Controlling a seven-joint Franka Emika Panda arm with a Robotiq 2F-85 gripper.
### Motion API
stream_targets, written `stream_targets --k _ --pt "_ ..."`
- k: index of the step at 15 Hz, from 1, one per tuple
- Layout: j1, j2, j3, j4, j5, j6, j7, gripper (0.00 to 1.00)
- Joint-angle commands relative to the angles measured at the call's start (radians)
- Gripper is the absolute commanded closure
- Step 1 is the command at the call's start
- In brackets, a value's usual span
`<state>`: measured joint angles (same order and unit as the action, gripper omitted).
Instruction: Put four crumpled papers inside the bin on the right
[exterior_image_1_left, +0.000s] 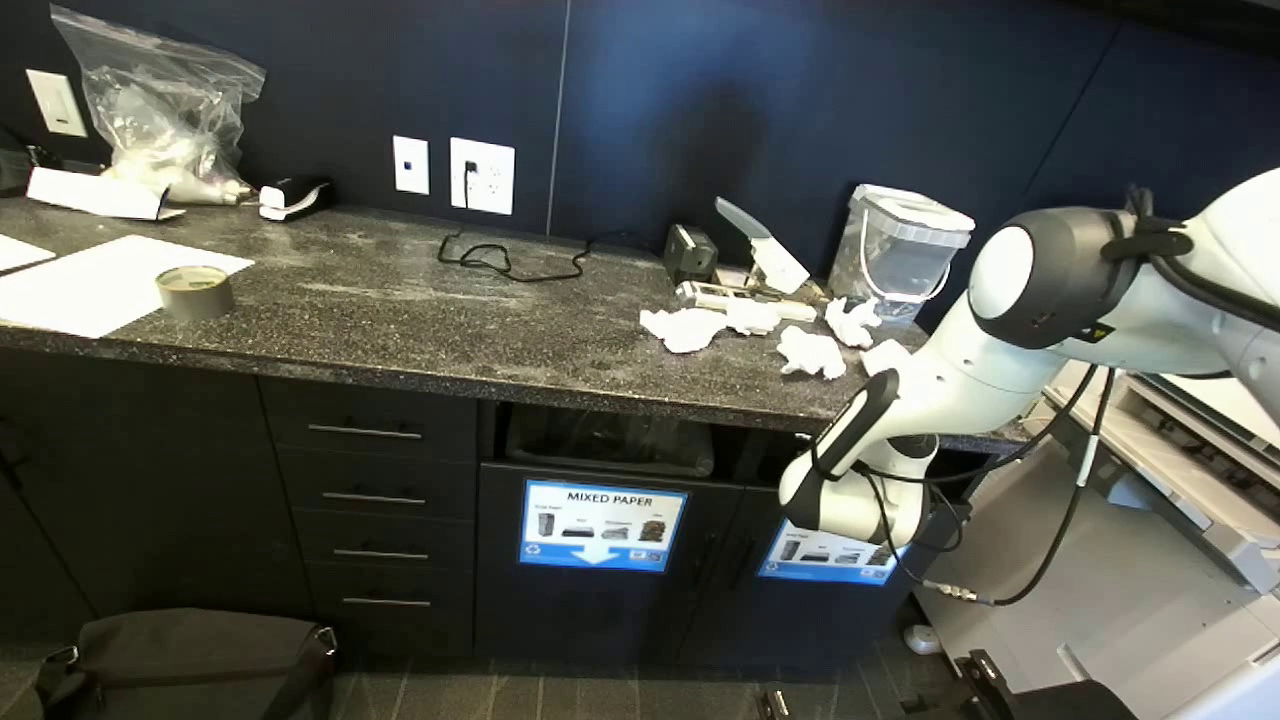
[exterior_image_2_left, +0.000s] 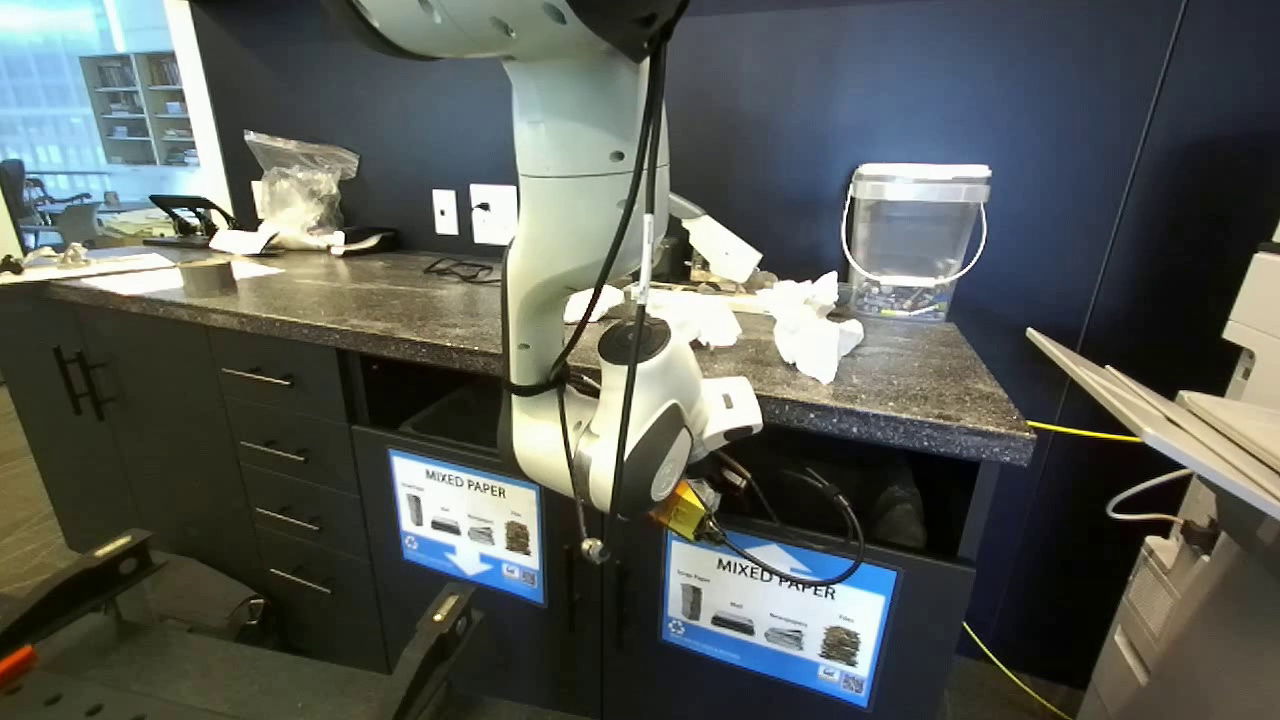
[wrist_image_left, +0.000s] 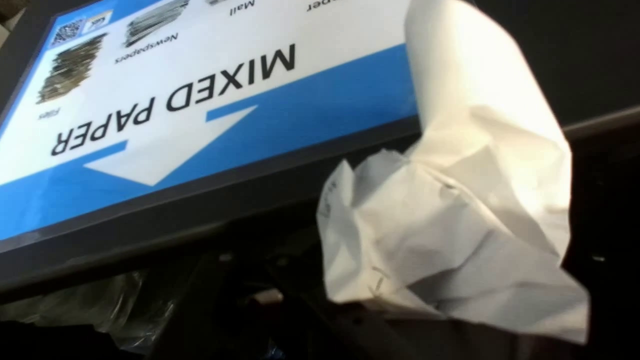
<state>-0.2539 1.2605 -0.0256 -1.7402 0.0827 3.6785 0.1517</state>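
Crumpled paper (wrist_image_left: 460, 225), seemingly pinched in your gripper (exterior_image_2_left: 712, 485), fingertips hidden, partly overlaps the MIXED PAPER sign (wrist_image_left: 200, 105), so carry it wholly past that sign into the plastic-lined bin (wrist_image_left: 117, 307) before releasing.

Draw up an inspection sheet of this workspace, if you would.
Surface: speckled dark-grey countertop, pale streaks.
Job's things: crumpled white papers on it; another crumpled white sheet apparently held near the dark bin opening.
Clutter: round grey-green tape roll, clear lidded plastic bucket.
Gripper: fingers obscured, open or shut unclear.
Cables: black cable looping before the opening; yellow cable near the countertop's end.
Surroundings: pale-grey printer, dark fabric bag.
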Motion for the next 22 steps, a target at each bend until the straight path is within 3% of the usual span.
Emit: stream_targets --k 1,4,5,9,22 --pt "-0.013 0.051 0.019 0.122 -0.03 -0.002 -0.006 0.24" --pt "-0.012 0.057 0.02 0.134 -0.031 0.01 -0.004 0.01" --pt "-0.009 0.056 0.018 0.136 -0.029 0.014 -0.005 0.0" --pt "-0.009 0.042 0.021 0.127 -0.047 0.032 -0.01 0.0" --pt "-0.134 -0.035 0.109 0.034 -0.295 0.051 0.006 0.0"
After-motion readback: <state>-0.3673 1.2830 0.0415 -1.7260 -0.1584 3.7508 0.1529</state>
